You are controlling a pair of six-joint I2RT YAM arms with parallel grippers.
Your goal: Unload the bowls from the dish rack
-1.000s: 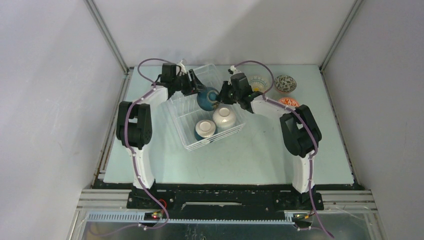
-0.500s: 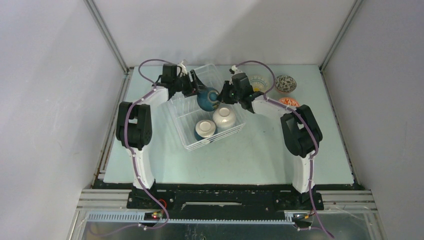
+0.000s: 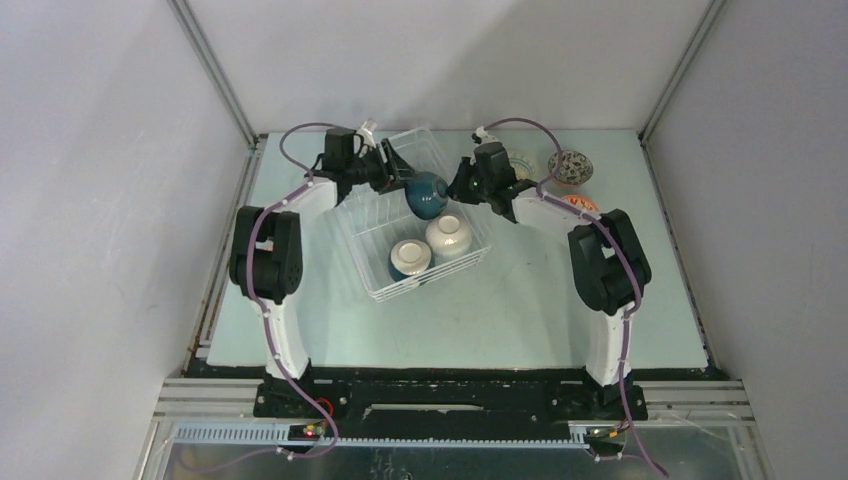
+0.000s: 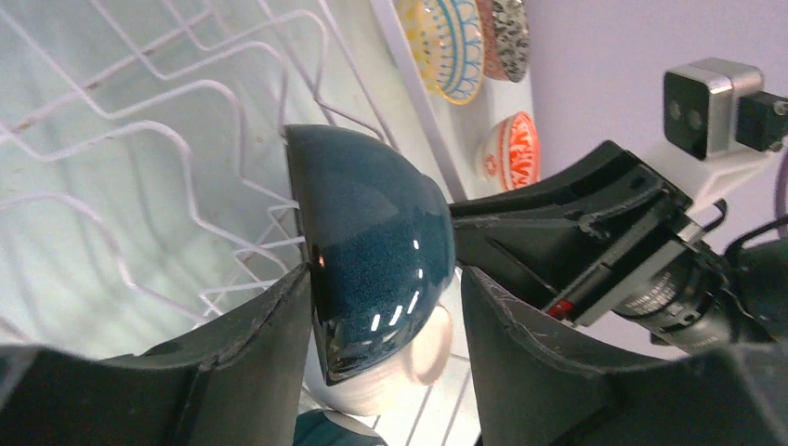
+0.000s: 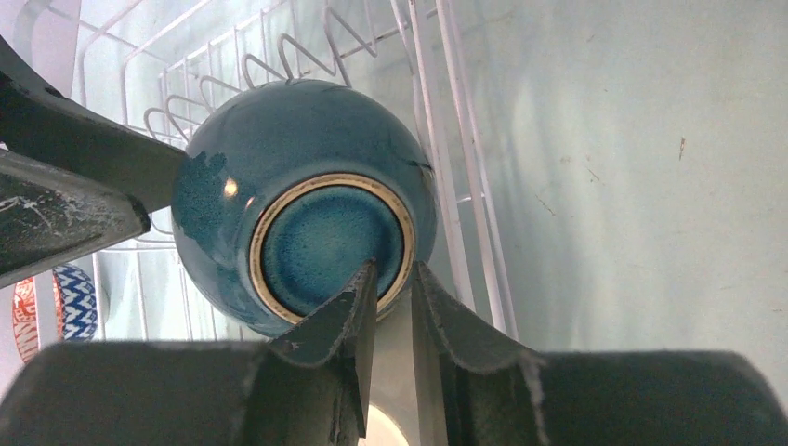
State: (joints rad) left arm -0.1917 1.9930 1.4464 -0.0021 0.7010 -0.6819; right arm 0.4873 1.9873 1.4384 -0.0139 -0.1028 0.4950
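Note:
The dark teal bowl hangs tipped on its side above the far part of the white wire dish rack. My right gripper is shut on the bowl's foot ring, one finger inside the ring and one outside. My left gripper straddles the same bowl with its jaws wide; one finger touches the rim and a slim gap shows at the other. A white bowl and a teal-and-white bowl sit upside down in the rack.
Three bowls stand on the table at the far right: a yellow one with blue stripes, a speckled one and a red-patterned one. The rack's wire tines lie under the held bowl. Grey walls enclose the table.
The teal bowl has moved slightly right. My right arm has drawn back to the right with it. My left gripper stays beside it.

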